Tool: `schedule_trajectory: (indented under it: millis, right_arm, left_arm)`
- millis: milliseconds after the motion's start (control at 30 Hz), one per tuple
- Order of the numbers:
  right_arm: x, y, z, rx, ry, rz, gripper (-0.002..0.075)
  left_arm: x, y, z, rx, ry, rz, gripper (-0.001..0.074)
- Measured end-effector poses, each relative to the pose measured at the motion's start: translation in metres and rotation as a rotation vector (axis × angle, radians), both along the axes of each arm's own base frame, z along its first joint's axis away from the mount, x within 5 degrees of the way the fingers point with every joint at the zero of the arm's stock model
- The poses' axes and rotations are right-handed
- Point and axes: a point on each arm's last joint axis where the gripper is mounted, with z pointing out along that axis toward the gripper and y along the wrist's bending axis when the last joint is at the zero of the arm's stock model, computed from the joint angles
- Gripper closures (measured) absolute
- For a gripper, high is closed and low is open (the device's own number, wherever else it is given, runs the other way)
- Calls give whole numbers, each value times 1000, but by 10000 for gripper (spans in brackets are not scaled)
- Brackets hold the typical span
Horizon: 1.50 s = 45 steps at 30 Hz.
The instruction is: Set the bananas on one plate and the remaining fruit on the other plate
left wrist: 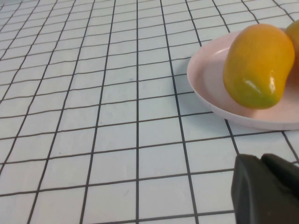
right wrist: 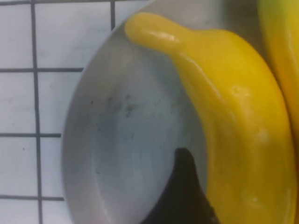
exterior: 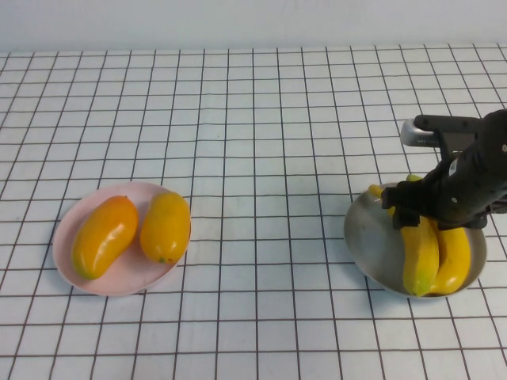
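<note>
Two bananas lie side by side on the grey plate (exterior: 371, 237) at the right: one (exterior: 420, 255) on its left, the other (exterior: 454, 260) on its right. My right gripper (exterior: 413, 215) hangs over their far ends, open and astride the left banana (right wrist: 233, 121). One dark finger (right wrist: 182, 196) stands just off that banana's side; the other finger is out of frame. Two plump orange-yellow fruits (exterior: 104, 235) (exterior: 165, 226) rest on the pink plate (exterior: 131, 275) at the left. In the left wrist view my left gripper (left wrist: 260, 159) is shut and empty, low over the cloth beside the pink plate (left wrist: 210, 79).
A white cloth with a black grid (exterior: 253, 142) covers the whole table. The pale back wall runs along the far edge. My left arm does not show in the high view.
</note>
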Motion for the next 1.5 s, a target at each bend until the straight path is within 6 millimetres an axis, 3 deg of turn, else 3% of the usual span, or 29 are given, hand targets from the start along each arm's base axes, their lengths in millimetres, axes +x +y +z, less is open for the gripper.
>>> schedule_trajectory:
  millis: [133,233,333,500,600,800,1167,1333,1500]
  right_arm:
    - [0,0,1,2,-9,2,244]
    - [-3,-1,14,14,-45,3,279]
    - [-14,-5,37,44,-139,3,374]
    - [-60,-20,67,134,-411,1,653]
    - [-92,-31,78,175,-551,2,715]
    - [-147,-50,94,194,-706,19,738]
    - [-238,-82,72,84,-990,152,740]
    - [-261,-91,64,50,-1078,166,741]
    - [-275,-98,55,24,-1031,154,741]
  left_arm:
    - [0,0,0,0,0,0,738]
    - [0,0,0,0,0,0,738]
    - [0,0,0,0,0,0,738]
    - [0,0,0,0,0,0,738]
    - [0,0,0,0,0,0,738]
    - [0,0,0,0,0,0,738]
    - [0,0,0,0,0,0,738]
    - [0,0,0,0,0,0,738]
    - [0,0,0,0,0,0,738]
